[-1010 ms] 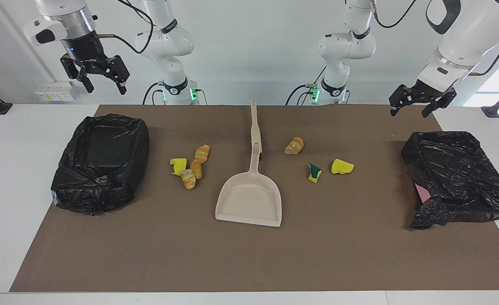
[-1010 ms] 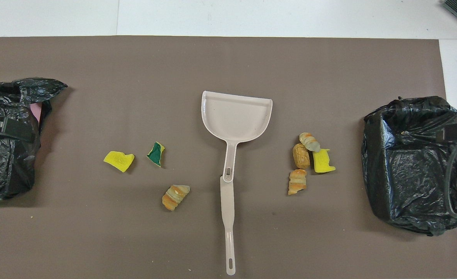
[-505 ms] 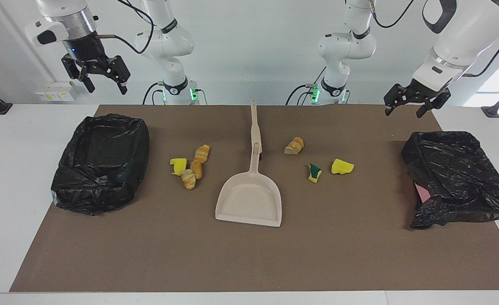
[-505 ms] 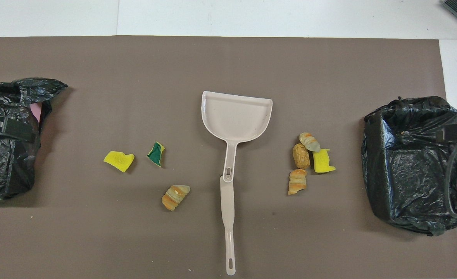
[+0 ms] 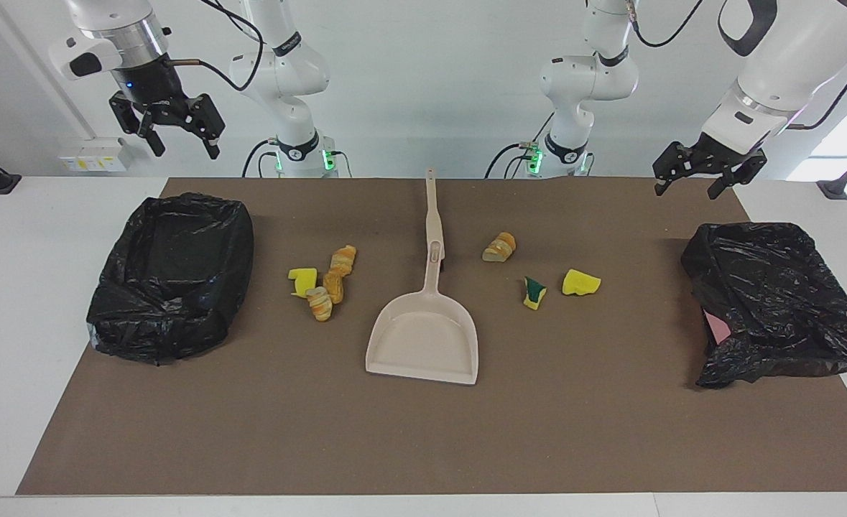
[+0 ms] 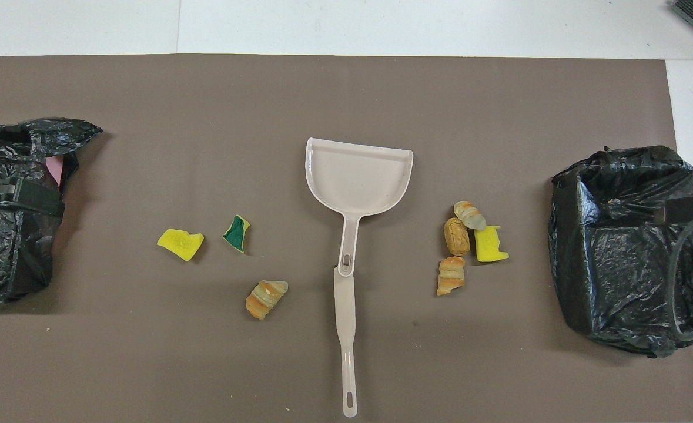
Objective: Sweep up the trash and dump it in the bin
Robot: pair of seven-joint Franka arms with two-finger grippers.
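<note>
The trash lies on the brown mat in two groups. Toward the right arm's end are a yellow sponge (image 5: 302, 278) (image 6: 490, 245) and three bread chunks (image 5: 332, 286) (image 6: 456, 235). Toward the left arm's end lie a bread chunk (image 5: 501, 246) (image 6: 265, 298), a green-faced sponge (image 5: 534, 292) (image 6: 236, 232) and a yellow sponge (image 5: 580, 282) (image 6: 180, 244). Between the groups rests the beige dustpan (image 5: 423, 341) (image 6: 358, 176). A black-bagged bin (image 5: 172, 273) (image 6: 628, 247) stands at the right arm's end. My right gripper (image 5: 182, 147) hangs open high above it. My left gripper (image 5: 687, 189) is open and empty.
A second black-bagged bin (image 5: 775, 301) (image 6: 11, 211), crumpled with pink showing at one side, sits at the left arm's end under the left gripper. A beige long-handled stick (image 5: 433, 215) (image 6: 344, 329) lies in line with the dustpan's handle, pointing toward the robots.
Both grippers have drifted a little toward the table's middle, the left one also rising slightly. The trash, dustpan and bins have not moved.
</note>
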